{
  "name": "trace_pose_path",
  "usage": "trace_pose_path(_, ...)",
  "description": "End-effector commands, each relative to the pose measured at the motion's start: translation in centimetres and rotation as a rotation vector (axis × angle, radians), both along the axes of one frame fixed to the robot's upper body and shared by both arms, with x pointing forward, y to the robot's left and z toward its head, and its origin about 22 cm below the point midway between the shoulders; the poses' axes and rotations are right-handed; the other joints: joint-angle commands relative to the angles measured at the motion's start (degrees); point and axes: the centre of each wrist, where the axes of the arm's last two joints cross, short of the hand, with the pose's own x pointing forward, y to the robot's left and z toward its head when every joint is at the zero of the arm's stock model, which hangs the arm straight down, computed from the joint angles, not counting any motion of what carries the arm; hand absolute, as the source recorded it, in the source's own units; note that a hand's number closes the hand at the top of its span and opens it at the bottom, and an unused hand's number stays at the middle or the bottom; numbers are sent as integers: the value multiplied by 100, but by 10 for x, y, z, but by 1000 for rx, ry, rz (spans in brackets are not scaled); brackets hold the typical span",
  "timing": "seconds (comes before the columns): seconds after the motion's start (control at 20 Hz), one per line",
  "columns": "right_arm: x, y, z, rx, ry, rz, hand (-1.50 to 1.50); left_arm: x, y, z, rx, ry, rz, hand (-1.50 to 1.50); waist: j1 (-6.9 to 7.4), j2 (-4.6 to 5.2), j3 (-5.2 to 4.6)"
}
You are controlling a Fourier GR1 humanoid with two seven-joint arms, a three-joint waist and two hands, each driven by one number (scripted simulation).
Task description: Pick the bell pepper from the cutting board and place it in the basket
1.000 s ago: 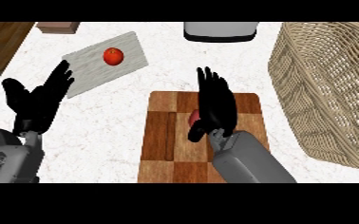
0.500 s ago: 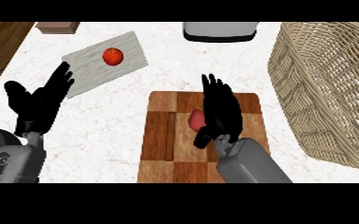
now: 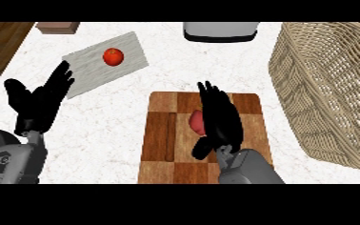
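The right hand (image 3: pixel 218 121) lies on the cutting board (image 3: pixel 169 143), fingers straight and not closed, with the bell pepper (image 3: pixel 196 122) against its thumb side, placed for grasping. The basket (image 3: pixel 320 90) stands to its right. The left hand (image 3: pixel 38 100) rests open, well away.

Bare counter (image 3: pixel 274 119) between cutting board (image 3: pixel 169 138) and basket (image 3: pixel 320 86); tall wicker wall as the barrier
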Motion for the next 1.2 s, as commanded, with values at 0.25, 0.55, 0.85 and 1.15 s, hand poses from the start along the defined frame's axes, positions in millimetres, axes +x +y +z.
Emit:
trace_pose_path(0.25, -5, 20, -30, -89, 15, -44, -150, 9, -8, 15, -17, 19, -25, 0, 26, 3, 1)
trace_pose_path(0.55, 13, -5, -41, -130, 21, -29, -150, 13, -16, 3, 9, -1, -5, 0, -8, 5, 0)
trace_pose_path(0.85, 15, 23, -49, -232, 63, 46, 150, -6, -15, -6, -15, -2, -12, 0, 34, 6, 0)
trace_pose_path(1.15, 24, 18, -67, -240, 75, 62, 150, 1, -11, -3, 4, 6, -26, 0, 34, 8, 1)
